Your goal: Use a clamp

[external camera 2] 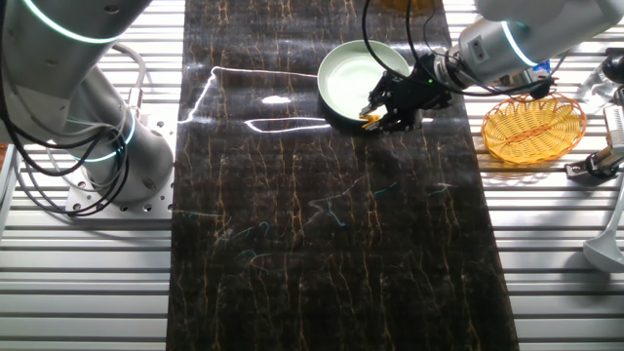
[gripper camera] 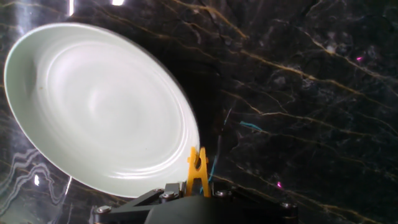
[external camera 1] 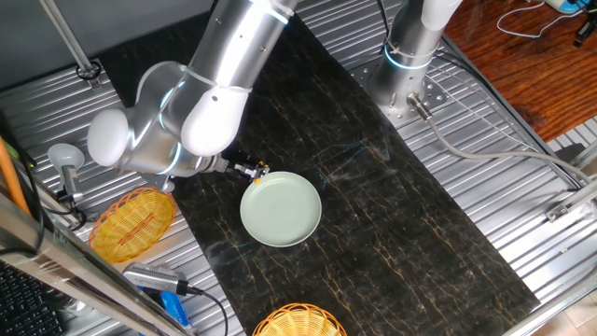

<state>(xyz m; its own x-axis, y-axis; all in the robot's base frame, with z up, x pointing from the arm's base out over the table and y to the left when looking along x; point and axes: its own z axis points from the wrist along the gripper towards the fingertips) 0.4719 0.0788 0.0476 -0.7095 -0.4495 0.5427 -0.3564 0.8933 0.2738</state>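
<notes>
— Clamp (gripper camera: 198, 168) is in my grip right now, pinched at its tail end between my fingers, its two yellow prongs pointing forward at the rim of the pale green plate (gripper camera: 93, 106).

— Where exactly is it sitting against that plate?

— My hand camera puts the prongs right at the near rim, but I can't tell whether they straddle the edge or just overlap it in the picture. From one fixed camera, my gripper (external camera 1: 254, 170) sits low at the plate's edge, just beside it, over the dark marble mat (external camera 1: 392, 215).

— So what step are you on?

— I'd call it the approach: clip carried, lined up, not yet visibly biting the plate. From the other fixed camera the orange clip (external camera 2: 371, 117) is down at the rim.

— And next?

— My guess: squeeze hard enough to spread the prongs, slide them over the rim, then ease off so the spring grabs. Alignment is the delicate part; the rim is thin and the plate could skate on that glossy surface.
</notes>
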